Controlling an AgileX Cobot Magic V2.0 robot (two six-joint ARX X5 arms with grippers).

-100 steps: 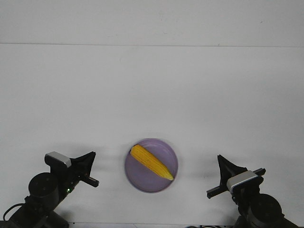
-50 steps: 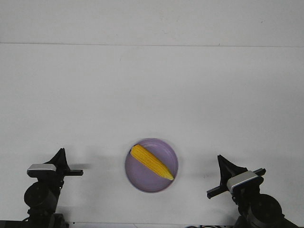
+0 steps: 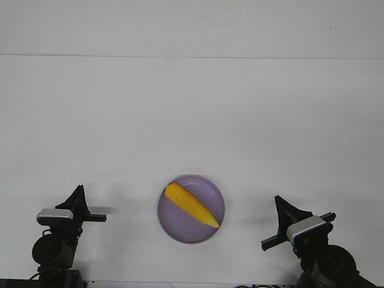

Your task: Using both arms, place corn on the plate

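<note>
The yellow corn (image 3: 191,205) lies aslant on the lavender plate (image 3: 174,227), its pointed end toward the front right. The plate sits on the white table near the front edge, between the two arms. My left gripper (image 3: 78,192) is at the front left, well to the left of the plate, its fingers drawn to a point and holding nothing. My right gripper (image 3: 279,201) is at the front right, clear of the plate, also drawn to a point and empty. Each arm has a silver-grey block on top.
The white table (image 3: 192,120) stretches back to a seam line at the far side. The arms' black bases sit at the front corners.
The left arm swung away from the plate to the left and turned its gripper to point straight ahead, then settled. The right arm, the corn and the plate have not moved.
</note>
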